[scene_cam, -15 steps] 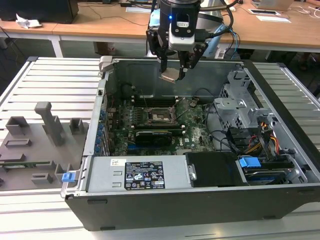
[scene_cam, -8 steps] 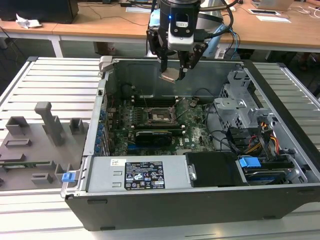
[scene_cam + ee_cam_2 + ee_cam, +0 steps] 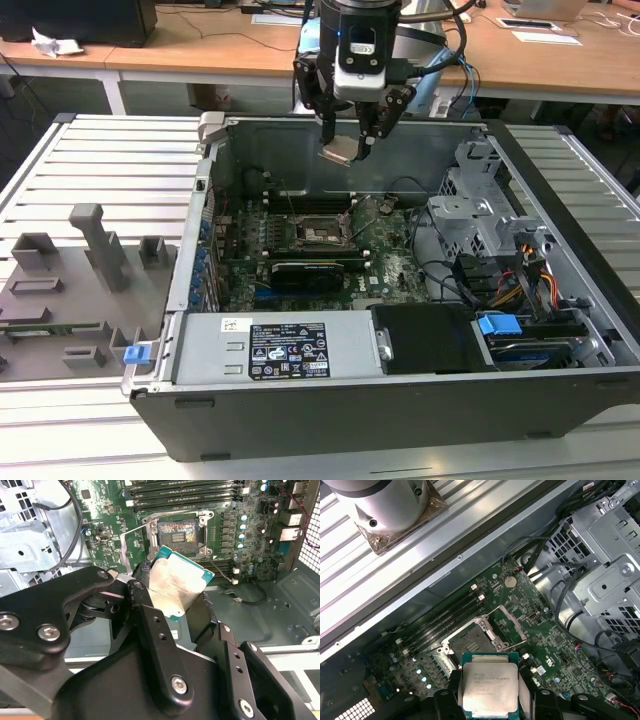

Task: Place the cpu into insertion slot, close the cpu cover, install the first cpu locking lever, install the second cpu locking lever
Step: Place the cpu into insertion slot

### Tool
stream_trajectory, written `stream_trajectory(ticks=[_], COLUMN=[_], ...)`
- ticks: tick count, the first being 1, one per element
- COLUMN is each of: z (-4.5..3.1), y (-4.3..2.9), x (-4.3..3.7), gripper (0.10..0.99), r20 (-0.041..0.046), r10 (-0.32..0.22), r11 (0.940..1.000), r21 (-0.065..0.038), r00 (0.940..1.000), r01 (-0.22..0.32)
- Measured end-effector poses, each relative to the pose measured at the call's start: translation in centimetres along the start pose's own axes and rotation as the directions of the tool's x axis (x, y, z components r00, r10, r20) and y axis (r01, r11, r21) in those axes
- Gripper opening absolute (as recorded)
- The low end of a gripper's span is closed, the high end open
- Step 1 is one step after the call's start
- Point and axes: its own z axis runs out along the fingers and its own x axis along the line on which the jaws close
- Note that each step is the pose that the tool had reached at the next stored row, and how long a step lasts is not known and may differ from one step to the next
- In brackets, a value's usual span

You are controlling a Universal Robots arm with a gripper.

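My gripper (image 3: pixel 347 146) hangs above the back of the open computer case, shut on the cpu (image 3: pixel 336 154). The cpu (image 3: pixel 490 687) is a flat square chip with a dull silver face, and the black fingers (image 3: pixel 451 692) press on two of its opposite edges. It is held tilted in the second wrist view (image 3: pixel 175 582). The insertion slot (image 3: pixel 470 639) lies below and ahead of the chip on the green motherboard, with its dark centre bare (image 3: pixel 177 532). The cpu cover (image 3: pixel 516 621) stands swung open beside the slot.
A black graphics card (image 3: pixel 305 270) lies in front of the socket, and memory slots (image 3: pixel 445 620) run beside it. A silver drive cage (image 3: pixel 480 200) with cables fills the exterior view's right. The power supply (image 3: pixel 270 345) lines the near wall. Grey fixtures (image 3: pixel 95 250) stand on the table at the exterior view's left.
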Motion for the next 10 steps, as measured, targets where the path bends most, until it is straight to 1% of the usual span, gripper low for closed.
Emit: stream_trajectory(ticks=[10], z=[0.00], y=[0.00], x=[0.00], gripper=[0.533], r20=[0.0023], r10=[0.026], r11=[0.9997], r21=[-0.001], r00=[0.9997], r01=[-0.026])
